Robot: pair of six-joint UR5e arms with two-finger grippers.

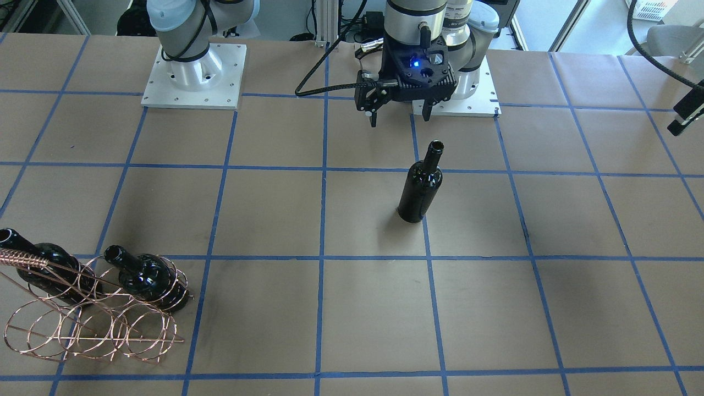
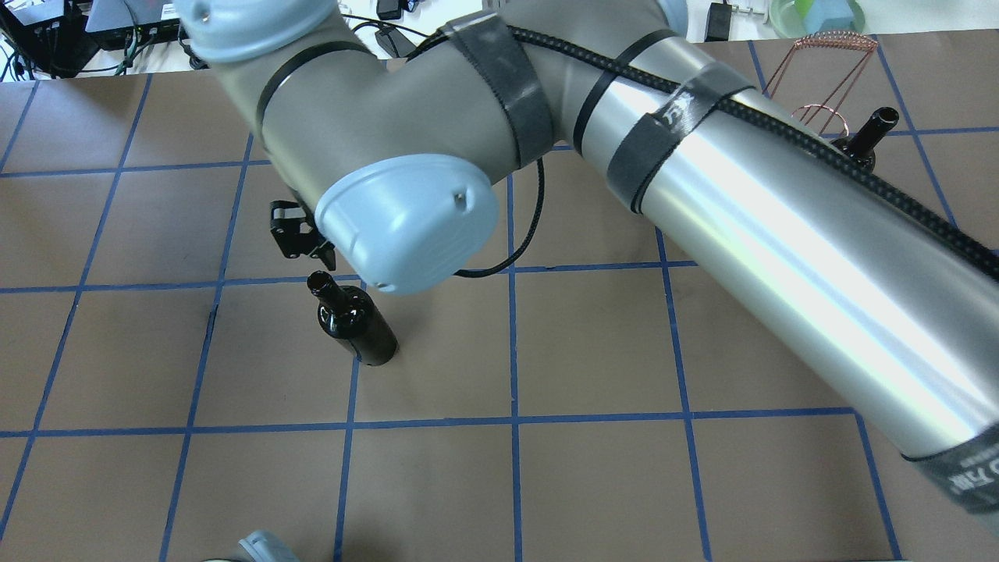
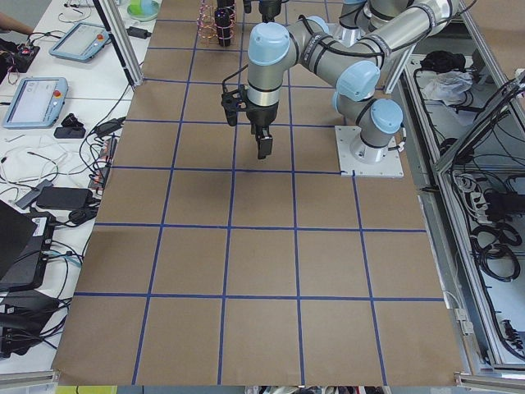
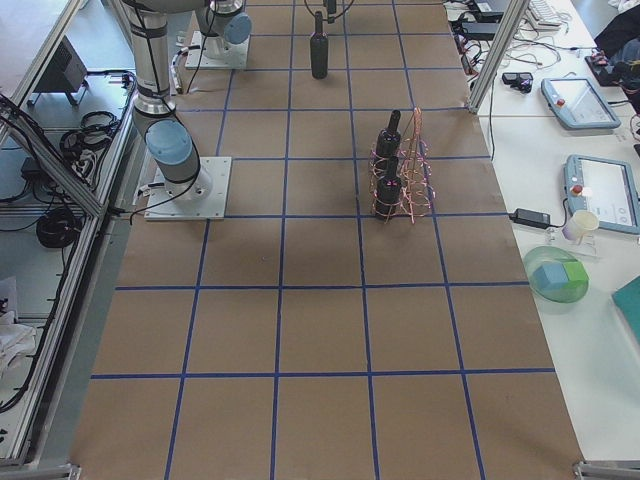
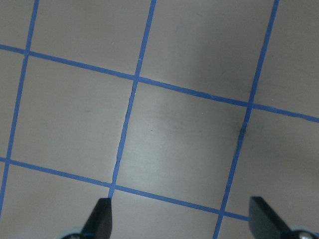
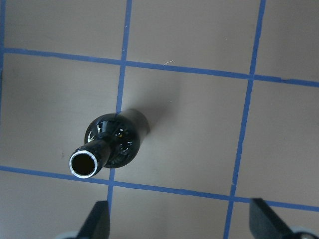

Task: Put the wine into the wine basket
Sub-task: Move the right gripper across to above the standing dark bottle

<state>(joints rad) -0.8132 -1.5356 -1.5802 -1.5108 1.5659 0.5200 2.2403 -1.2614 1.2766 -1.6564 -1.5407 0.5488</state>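
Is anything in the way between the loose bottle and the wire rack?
Nothing visible. Only bare table lies between the standing bottle and the rack. A second bottle and a third bottle already sit in it, but its other hoops look empty.

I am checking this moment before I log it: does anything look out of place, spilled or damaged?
Nothing serious. The lone bottle stands upright; two bottles rest in the basket. Only a small dark scuff shows on the table.

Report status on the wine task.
Left claw open, holding nothing. Right claw open above upright wine. Wine basket holds two bottles. No obstruction seen between.
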